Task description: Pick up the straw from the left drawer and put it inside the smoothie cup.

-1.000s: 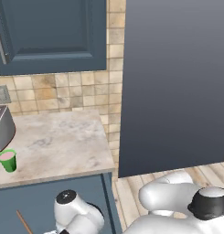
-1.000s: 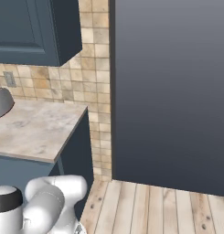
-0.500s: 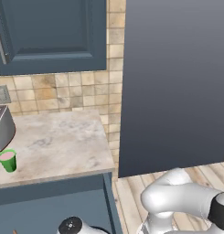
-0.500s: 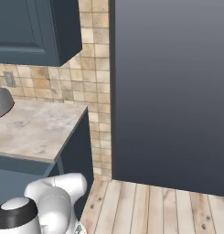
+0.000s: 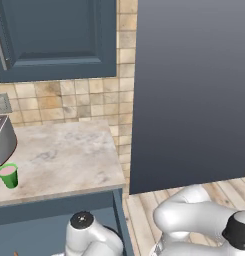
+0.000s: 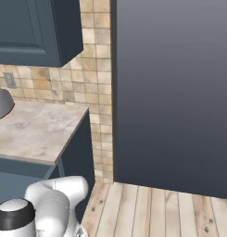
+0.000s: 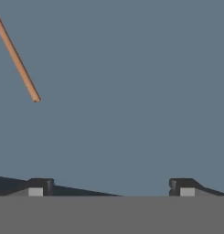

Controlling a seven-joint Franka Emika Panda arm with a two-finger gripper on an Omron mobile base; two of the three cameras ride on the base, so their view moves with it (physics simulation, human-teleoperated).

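The straw [image 7: 17, 59] lies flat on the plain blue floor of the left drawer [image 7: 131, 91], slanting across the upper left of the hand view. The gripper [image 7: 111, 186] hangs over the drawer with its jaws spread wide, holding nothing, well apart from the straw. On the marble counter [image 5: 64, 155] the smoothie cup [image 5: 8, 175] stands upright just beside the silver toaster [image 5: 3, 140].
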